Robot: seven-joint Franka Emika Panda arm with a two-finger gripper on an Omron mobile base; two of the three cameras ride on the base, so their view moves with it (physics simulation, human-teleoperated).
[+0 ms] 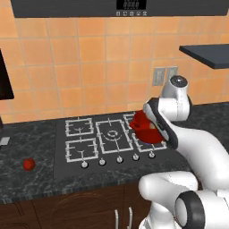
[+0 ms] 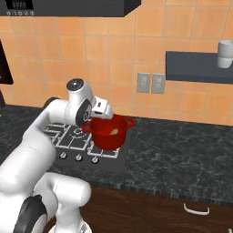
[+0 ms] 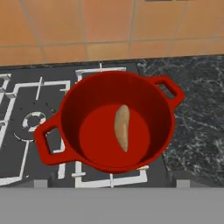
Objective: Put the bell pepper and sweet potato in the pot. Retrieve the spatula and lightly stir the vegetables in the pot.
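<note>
- I see the pot [image 3: 92, 109], deep, round and bright red with two small side handles, standing upright on the stove's right-hand burners, near the cooktop's right edge.
- The sweet potato [image 3: 122, 127] lies on the pot's floor, a pale tan, elongated lump, a little right of centre as my hand view shows it.
- The bell pepper [image 1: 29, 164], small, glossy and red, sits on the dark counter left of the stove, toward the counter's front edge.

You have open air straight above the pot [image 3: 65, 109]; only the sweet potato [image 3: 122, 127] lies inside. The table [image 1: 27, 183] around the bell pepper [image 1: 29, 164] is bare; your arm screens the pot's right side.
</note>
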